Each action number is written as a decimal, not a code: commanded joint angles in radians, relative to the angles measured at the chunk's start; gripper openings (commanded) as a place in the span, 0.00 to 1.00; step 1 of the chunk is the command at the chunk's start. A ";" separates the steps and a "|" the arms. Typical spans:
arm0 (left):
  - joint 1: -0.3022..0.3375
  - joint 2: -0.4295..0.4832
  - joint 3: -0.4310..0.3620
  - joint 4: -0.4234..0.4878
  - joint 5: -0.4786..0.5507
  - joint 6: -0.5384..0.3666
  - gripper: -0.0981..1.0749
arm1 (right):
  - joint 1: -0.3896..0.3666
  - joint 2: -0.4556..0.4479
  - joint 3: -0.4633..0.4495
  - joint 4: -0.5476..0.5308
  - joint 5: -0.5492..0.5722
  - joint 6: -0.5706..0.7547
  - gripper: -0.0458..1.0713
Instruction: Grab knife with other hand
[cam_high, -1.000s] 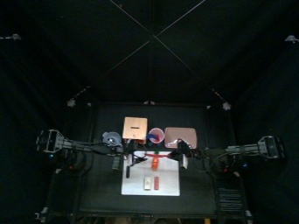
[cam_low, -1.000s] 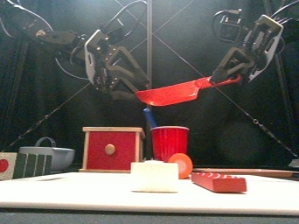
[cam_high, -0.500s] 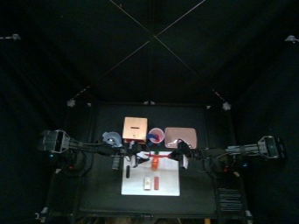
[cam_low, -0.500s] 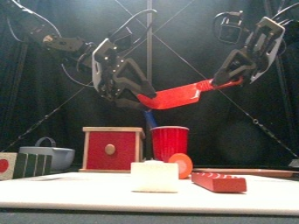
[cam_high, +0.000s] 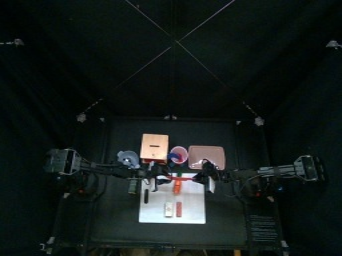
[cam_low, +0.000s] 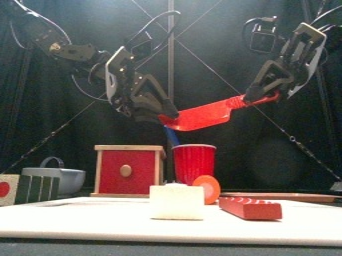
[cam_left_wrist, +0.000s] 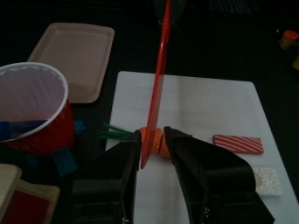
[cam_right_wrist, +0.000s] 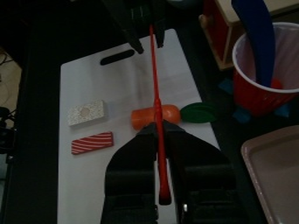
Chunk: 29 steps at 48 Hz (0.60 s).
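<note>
The knife (cam_low: 207, 110), red-orange, hangs in the air high over the table, slanting up to the right. My right gripper (cam_low: 261, 95) is shut on its handle end. My left gripper (cam_low: 163, 112) is at its lower blade end, with a jaw on each side and a small gap still showing. In the left wrist view the knife (cam_left_wrist: 160, 61) is a thin orange line running between my left gripper's (cam_left_wrist: 155, 133) jaws. In the right wrist view the knife (cam_right_wrist: 156, 79) runs out from my right gripper (cam_right_wrist: 162, 136). In the top view both grippers meet over the white board (cam_high: 181, 208).
Below stand a red cup (cam_low: 194, 160) holding a blue utensil (cam_low: 170, 135), a red-faced wooden box (cam_low: 130, 170), a white block (cam_low: 177, 200), a red striped piece (cam_low: 250, 208) and a grey basket (cam_low: 54, 178). A pink tray (cam_left_wrist: 76, 52) lies beside the board.
My left gripper has swung right and come in around the knife's blade end. The right gripper has kept hold of the knife, which has tilted slightly.
</note>
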 joint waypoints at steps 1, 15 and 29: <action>0.002 0.000 -0.021 0.029 -0.014 -0.002 0.66 | 0.002 -0.006 -0.011 0.002 -0.009 -0.002 0.33; 0.008 0.025 -0.014 0.052 -0.087 -0.002 0.50 | 0.005 0.002 -0.009 0.020 -0.009 0.000 0.33; 0.008 0.046 0.003 0.087 -0.098 -0.002 0.45 | 0.006 0.051 -0.003 0.069 -0.009 0.000 0.32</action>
